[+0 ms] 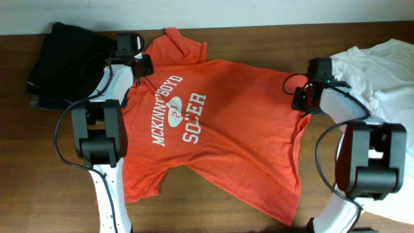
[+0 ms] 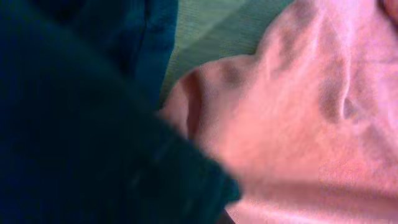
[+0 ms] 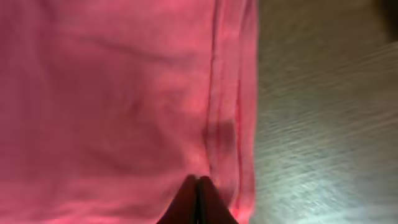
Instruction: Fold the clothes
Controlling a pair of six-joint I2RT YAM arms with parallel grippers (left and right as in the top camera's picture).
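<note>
An orange-red T-shirt (image 1: 213,123) with white "McKinney Boyd Soccer" lettering lies spread flat, print up, across the table. My left gripper (image 1: 143,65) sits on its shoulder beside the upper sleeve. The left wrist view is blurred: dark cloth covers its left part, table shows at the top, and the shirt fills the right; the jaws are hidden and appear shut on the shirt. My right gripper (image 1: 299,100) rests at the shirt's right edge. There its fingertips (image 3: 198,186) are pressed together at the stitched hem (image 3: 227,112), and the cloth puckers at them.
A white T-shirt (image 1: 381,71) lies crumpled at the right back, just behind the right arm. A black garment (image 1: 65,58) is heaped at the left back, close to the left gripper, and shows dark in the left wrist view (image 2: 62,124). Brown wooden table (image 1: 213,213) shows in front.
</note>
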